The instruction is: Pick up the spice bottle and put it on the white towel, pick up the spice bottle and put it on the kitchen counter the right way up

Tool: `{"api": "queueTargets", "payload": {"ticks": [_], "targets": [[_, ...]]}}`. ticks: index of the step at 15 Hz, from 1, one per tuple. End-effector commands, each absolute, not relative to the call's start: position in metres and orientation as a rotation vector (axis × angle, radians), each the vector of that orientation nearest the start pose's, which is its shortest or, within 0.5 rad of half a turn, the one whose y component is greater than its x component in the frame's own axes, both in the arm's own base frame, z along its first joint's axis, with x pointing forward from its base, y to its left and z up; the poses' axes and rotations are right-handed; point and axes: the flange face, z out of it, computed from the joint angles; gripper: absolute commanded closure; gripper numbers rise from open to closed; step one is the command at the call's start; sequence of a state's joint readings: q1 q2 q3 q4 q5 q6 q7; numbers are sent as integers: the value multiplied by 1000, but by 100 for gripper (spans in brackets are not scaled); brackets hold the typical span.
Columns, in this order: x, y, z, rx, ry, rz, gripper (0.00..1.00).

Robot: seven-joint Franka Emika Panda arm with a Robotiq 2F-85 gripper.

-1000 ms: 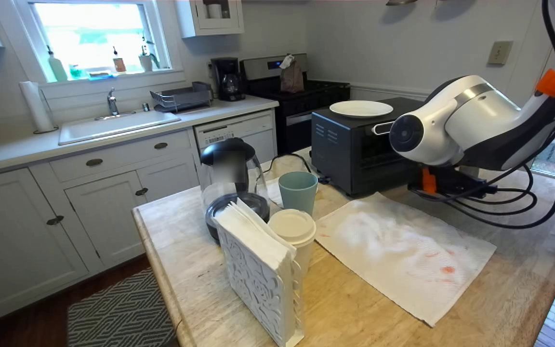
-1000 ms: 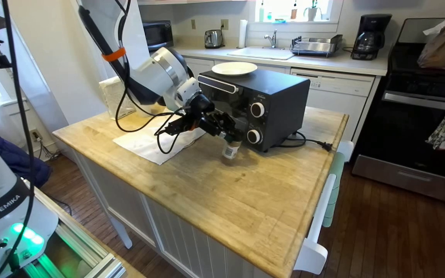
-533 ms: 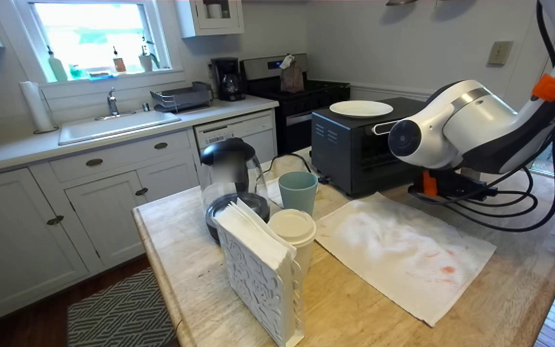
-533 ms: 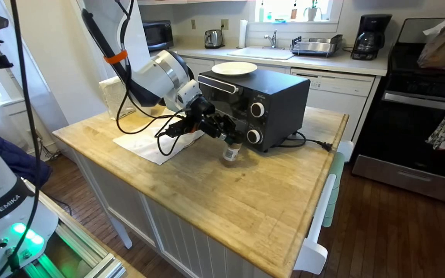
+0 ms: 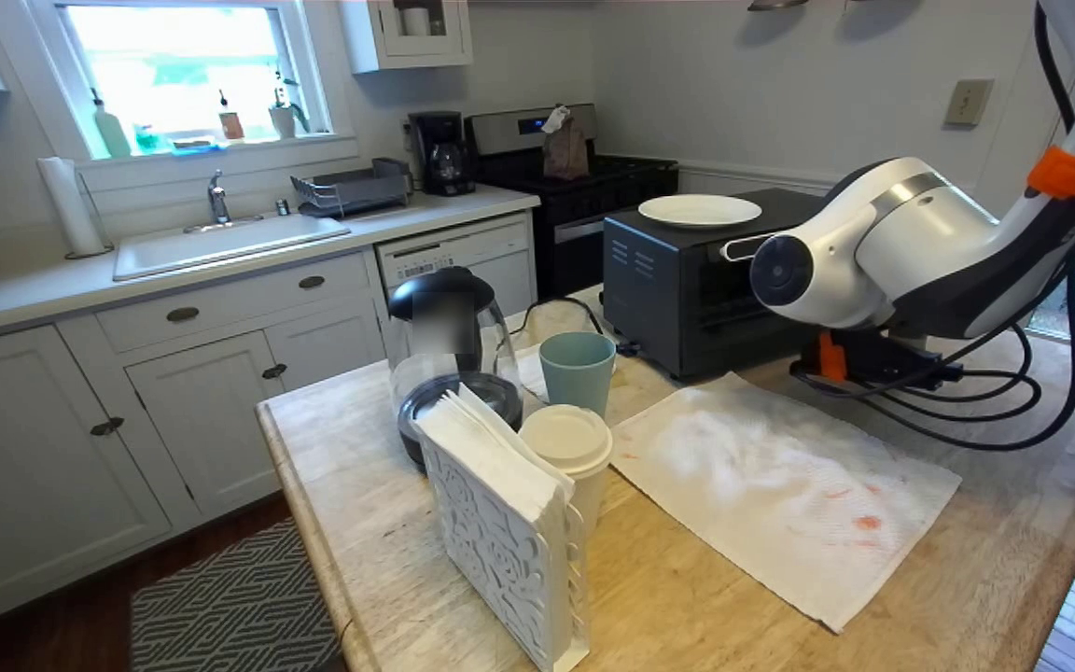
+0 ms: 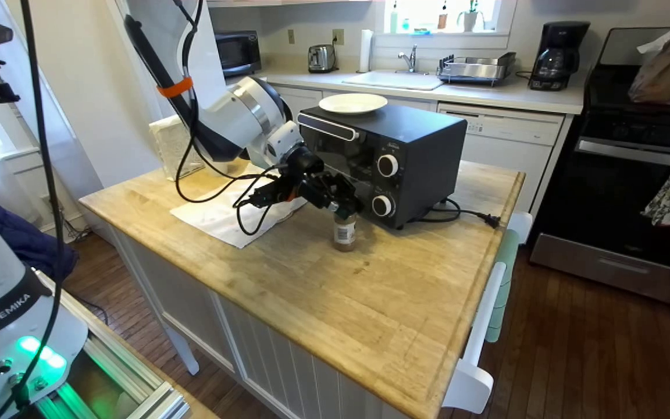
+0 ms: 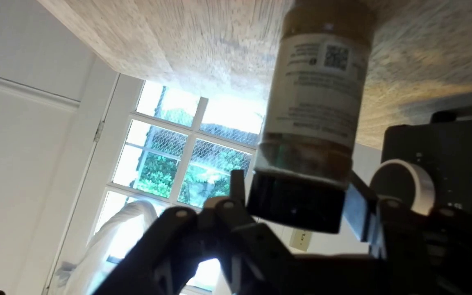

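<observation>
The clear spice bottle (image 7: 316,94), brown inside, white-labelled and black-capped, is stood upright on the wooden kitchen counter (image 6: 335,302). Its cap (image 7: 297,203) is flanked by the fingers (image 7: 359,211); whether it is gripped cannot be told. White napkins (image 5: 497,455) are held in a patterned napkin holder (image 5: 498,560).

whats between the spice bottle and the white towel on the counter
Bare wood of the kitchen counter, where an exterior view shows it; the end effector, at the top of the spice bottle, hides part of it.

Spice bottle (image 6: 345,234) on bench (image 6: 370,302), right of towel (image 6: 221,222) and before oven (image 6: 425,169) in an exterior view, cap (image 7: 295,203) between jaws, plate (image 6: 352,103) on oven.
</observation>
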State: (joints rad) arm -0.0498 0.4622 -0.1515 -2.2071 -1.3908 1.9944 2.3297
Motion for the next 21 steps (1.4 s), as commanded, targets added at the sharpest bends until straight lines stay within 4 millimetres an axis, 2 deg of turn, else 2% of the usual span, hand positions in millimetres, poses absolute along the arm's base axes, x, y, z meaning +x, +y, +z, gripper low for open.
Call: {"api": "queueTargets", "payload": {"ticks": [1,2,3,6,11,18,21], "targets": [[493,-167,167,1556,-1337,741,7],[492,-165,168,1585,-1339,719,1],[491,-164,168,1601,-1336,703,0],[489,-166,171,1669,-1293,648,0],[484,-175,187,1758,-1296,554,0],[473,-174,215,1828,-1324,495,0],[466,-173,224,1932,-1321,453,0]]}}
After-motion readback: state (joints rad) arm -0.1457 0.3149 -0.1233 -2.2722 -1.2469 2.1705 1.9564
